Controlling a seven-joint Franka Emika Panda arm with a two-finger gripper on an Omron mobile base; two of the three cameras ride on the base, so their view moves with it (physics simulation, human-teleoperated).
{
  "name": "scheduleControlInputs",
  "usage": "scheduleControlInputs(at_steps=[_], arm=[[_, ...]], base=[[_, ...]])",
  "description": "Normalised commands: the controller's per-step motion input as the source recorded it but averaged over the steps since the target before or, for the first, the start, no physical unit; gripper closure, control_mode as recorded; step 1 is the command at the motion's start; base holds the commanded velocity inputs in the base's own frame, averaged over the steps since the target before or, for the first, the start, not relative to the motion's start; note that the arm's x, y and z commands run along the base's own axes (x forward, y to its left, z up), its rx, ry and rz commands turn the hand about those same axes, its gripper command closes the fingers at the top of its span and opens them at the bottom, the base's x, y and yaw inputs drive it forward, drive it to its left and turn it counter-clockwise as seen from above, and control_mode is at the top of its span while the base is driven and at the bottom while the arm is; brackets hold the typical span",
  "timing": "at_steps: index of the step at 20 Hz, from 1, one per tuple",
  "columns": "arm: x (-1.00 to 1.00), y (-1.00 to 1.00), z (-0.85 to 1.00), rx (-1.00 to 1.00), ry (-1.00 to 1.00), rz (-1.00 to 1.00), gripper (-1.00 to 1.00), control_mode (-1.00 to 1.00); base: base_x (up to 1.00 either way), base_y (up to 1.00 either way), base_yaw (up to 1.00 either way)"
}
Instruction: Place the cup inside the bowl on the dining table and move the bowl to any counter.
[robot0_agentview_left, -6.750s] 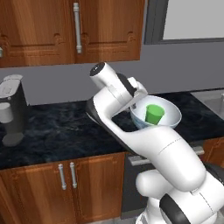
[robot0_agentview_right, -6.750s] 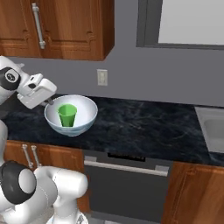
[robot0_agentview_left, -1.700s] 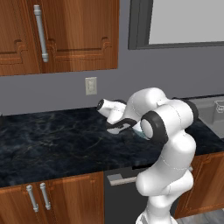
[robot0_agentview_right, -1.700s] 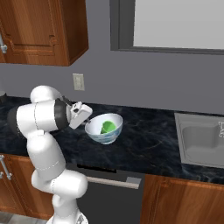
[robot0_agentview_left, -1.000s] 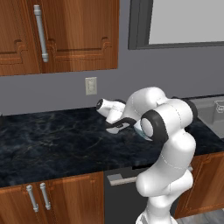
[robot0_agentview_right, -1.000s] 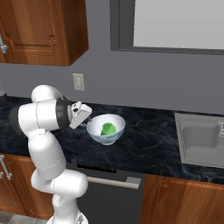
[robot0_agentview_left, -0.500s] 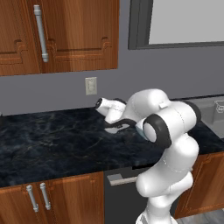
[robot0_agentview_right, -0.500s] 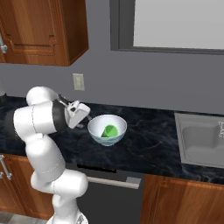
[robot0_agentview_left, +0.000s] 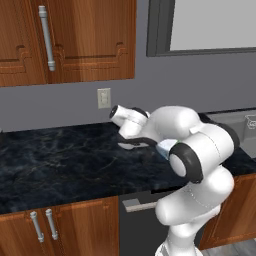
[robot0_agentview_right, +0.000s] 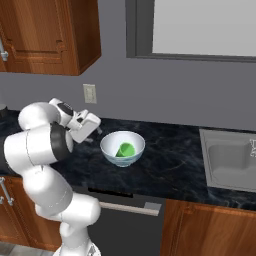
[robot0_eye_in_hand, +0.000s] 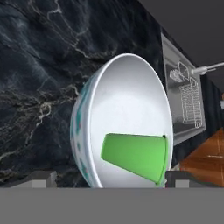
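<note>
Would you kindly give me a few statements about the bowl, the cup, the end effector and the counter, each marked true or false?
1. The bowl rests on the counter. True.
2. The cup stands upright beside the bowl. False: it lies tilted inside the bowl.
3. The end effector is shut on the bowl's rim. False: it is open, just left of the bowl.
4. A sink is set into the counter to the right of the bowl. True.
5. The cup is red. False: it is bright green.
</note>
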Motion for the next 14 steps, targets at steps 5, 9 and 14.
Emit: scheduleControlInputs(at_steps=[5,9,14], arm=[[-0.63,-0.23,0.28,0.00,0.00,-0.09,-1.00,-1.00],[-0.91,-0.24,0.31,0.05,0.00,-0.16,-1.00,-1.00],[-1.00,-0.09,0.34,0.14,-0.03,-0.21,-1.00,-1.00]], base=[[0.00,0.00,0.00],[0.00,0.00,0.00],[0.00,0.00,0.00]])
